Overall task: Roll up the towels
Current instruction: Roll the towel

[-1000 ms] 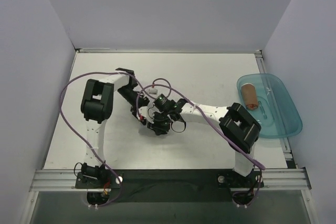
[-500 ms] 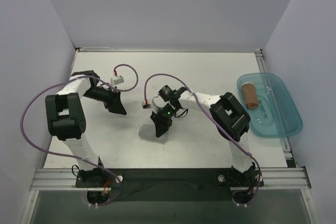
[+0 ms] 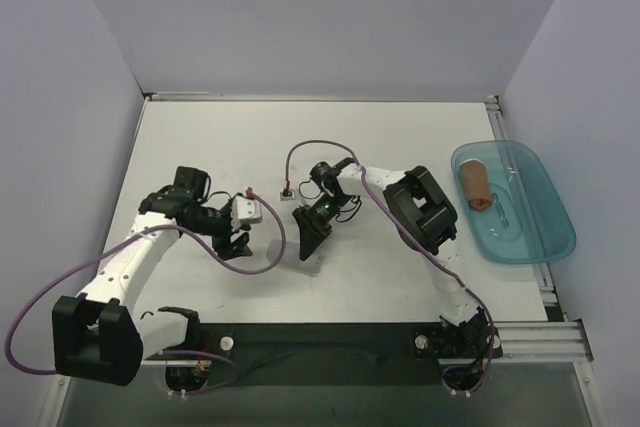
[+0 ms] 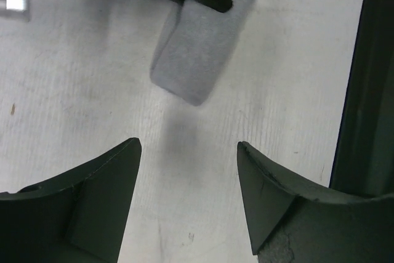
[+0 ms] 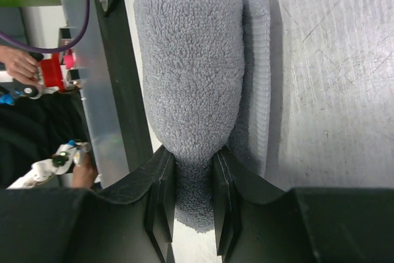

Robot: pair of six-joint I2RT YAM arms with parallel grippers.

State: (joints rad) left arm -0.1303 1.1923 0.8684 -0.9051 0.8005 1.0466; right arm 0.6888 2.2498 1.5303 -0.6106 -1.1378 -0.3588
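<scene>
Right gripper [image 5: 189, 180] pinches the rolled grey towel [image 5: 191, 78], hiding its near end; left gripper [image 4: 188, 158] gapes wide, empty, nearby

Open table [image 3: 400, 137] at back, teal tray [image 3: 532, 229] far right, grey towel [image 4: 197, 56] before left jaws

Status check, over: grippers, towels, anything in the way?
Right gripper shut on rolled grey towel. Left gripper open, empty, facing it. Brown towel rolled, in tray. Nothing seen in the way.
</scene>
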